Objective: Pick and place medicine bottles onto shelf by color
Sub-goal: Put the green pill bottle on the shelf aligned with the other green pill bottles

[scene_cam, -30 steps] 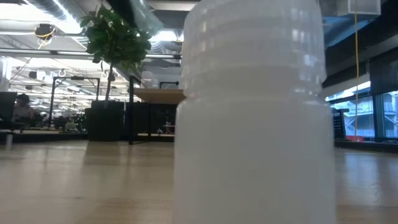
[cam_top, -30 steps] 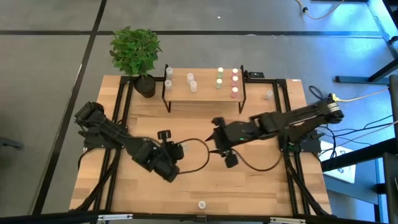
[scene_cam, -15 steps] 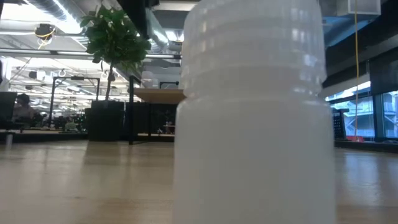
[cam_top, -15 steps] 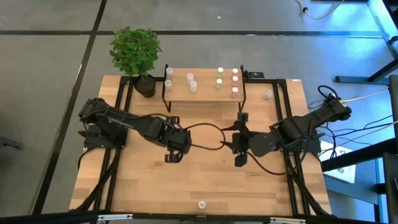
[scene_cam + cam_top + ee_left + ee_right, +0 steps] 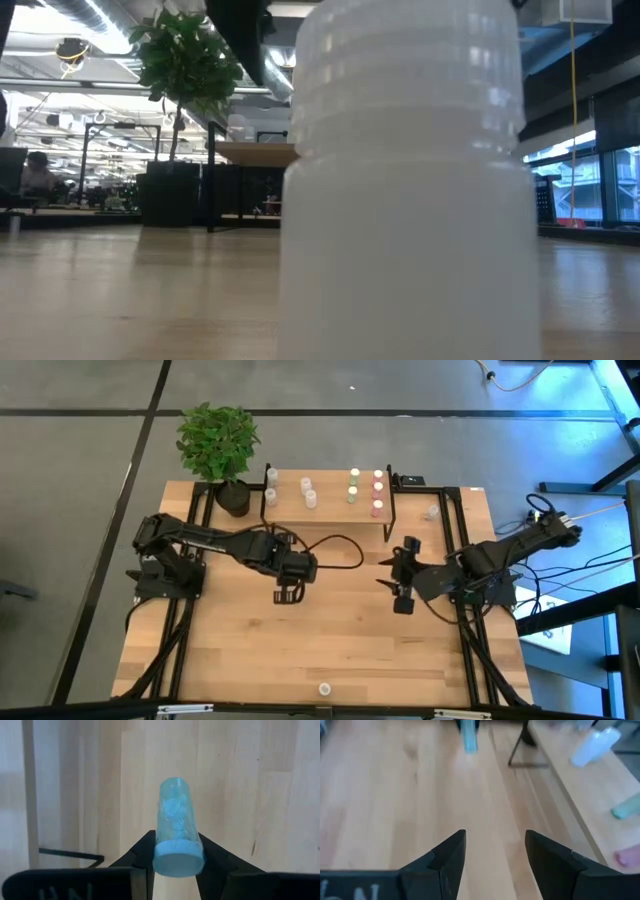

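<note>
My left gripper (image 5: 288, 595) hangs over the middle of the table, in front of the shelf (image 5: 330, 508), shut on a small translucent medicine bottle (image 5: 175, 817) with a pale cap. My right gripper (image 5: 403, 598) is open and holds nothing, to the right of the middle; in its wrist view the fingers (image 5: 451, 851) stand apart over bare wood. Several clear, green and pink bottles with white caps stand on the shelf (image 5: 580, 795). One bottle (image 5: 323, 688) stands at the table's near edge and fills the low view (image 5: 410, 200). Another bottle (image 5: 430, 513) sits right of the shelf. My left gripper pinches the bottle at its cap end (image 5: 161, 851) between the two fingers. The fingers slant steeply down and the bottle lies along them, its cap toward the wrist and its base pointing down and away. The bottle is clear of the table.
A potted plant (image 5: 218, 445) stands at the shelf's left end. Black frame rails (image 5: 190, 540) run along both sides of the table. Cables loop from both arms over the middle of the table (image 5: 335, 550).
My left arm has swung from the near left toward the far edge and the shelf, rolling its wrist, with the bottle still in its fingers. My right gripper has drawn back from the table's middle toward the right edge and turned about.
</note>
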Motion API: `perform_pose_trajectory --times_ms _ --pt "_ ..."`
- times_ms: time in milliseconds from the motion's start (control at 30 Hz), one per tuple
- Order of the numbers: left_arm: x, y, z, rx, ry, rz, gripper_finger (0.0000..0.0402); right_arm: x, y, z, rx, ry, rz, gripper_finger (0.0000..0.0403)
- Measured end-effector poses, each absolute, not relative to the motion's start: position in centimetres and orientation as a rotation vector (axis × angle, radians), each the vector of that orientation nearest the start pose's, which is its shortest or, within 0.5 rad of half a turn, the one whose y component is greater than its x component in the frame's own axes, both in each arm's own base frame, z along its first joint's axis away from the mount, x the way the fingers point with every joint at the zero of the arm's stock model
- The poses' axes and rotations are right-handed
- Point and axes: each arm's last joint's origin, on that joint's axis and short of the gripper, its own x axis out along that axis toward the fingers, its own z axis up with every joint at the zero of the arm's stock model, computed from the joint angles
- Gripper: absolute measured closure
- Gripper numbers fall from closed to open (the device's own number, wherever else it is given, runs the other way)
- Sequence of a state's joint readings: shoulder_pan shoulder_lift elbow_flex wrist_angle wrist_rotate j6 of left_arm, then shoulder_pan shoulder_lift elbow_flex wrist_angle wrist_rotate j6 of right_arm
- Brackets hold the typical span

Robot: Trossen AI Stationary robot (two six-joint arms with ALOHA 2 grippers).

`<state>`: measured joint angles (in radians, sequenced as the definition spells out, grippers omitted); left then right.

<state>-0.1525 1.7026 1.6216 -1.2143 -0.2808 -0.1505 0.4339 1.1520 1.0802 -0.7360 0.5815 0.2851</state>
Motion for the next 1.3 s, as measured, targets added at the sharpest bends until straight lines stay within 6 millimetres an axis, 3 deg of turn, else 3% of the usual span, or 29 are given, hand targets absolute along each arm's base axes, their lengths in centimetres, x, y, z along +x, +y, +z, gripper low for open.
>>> perform_pose_trajectory --times_ms 300,600,900,1300 --pt "34.5 -3.2 28.9 0.167 1.333 0.119 0.0314 18.3 6.9 31.8 -0.044 0.363 -0.105 0.0196" --pt "36.5 -3.7 24.8 0.2 1.465 0.004 0.0314 18.4 7.1 29.6 -0.05 0.41 0.027 0.0196" --pt "38.0 -3.9 20.4 0.203 1.584 0.005 0.0314 18.4 7.0 29.5 -0.128 0.409 0.041 0.0196" --pt "38.2 -4.0 19.8 0.137 1.598 0.0 0.0314 18.4 7.1 29.5 -0.125 0.409 0.045 0.0196"
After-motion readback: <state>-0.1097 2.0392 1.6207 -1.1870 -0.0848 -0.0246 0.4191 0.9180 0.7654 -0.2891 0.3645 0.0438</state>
